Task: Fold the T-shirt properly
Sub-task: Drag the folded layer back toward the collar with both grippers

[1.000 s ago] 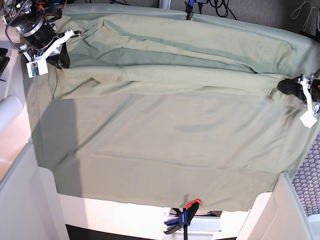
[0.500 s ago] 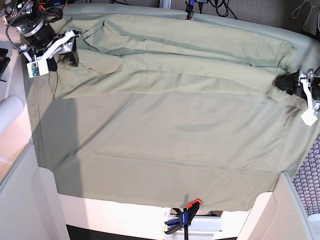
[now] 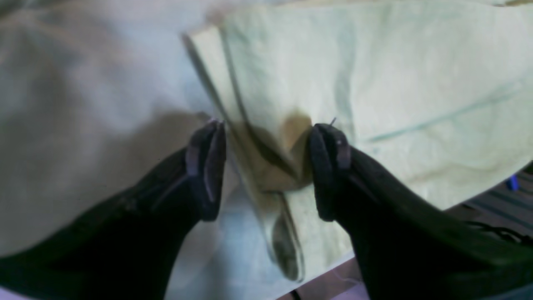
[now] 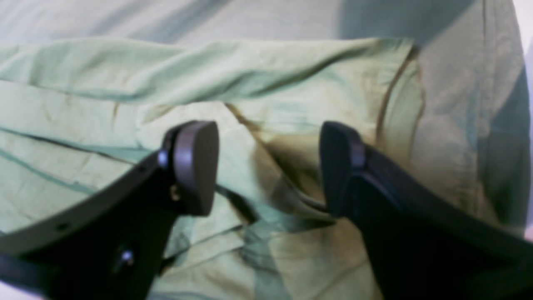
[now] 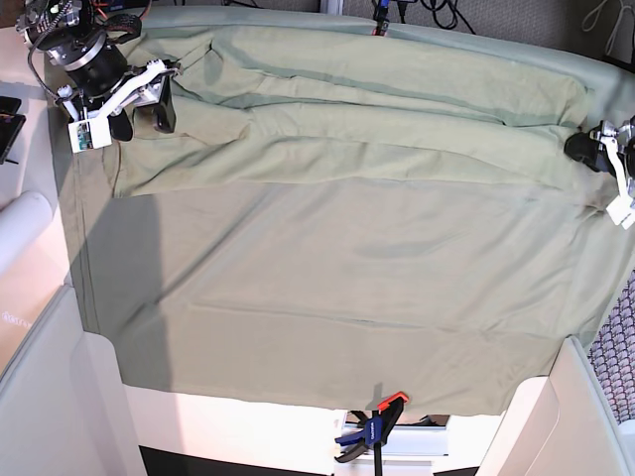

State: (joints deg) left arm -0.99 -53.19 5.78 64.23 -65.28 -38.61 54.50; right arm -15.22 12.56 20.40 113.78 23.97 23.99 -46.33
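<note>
Grippers, left (image 3: 266,166) and right (image 4: 268,168), are hovering with jaws apart over the T-shirt's (image 5: 327,139) folded ends, gripping nothing.

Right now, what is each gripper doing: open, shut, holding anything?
Left gripper: open, astride a fold of the T-shirt, not clamping it.
Right gripper: open above the T-shirt, holding nothing.

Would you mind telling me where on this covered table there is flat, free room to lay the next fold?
The widest free patch is the smooth sage-green cloth between the pale sage-green T-shirt bunched along the far edge and the blue-and-orange clamp at the near edge. The far corners are crowded: the right gripper and left gripper stand there, jaws open.
</note>
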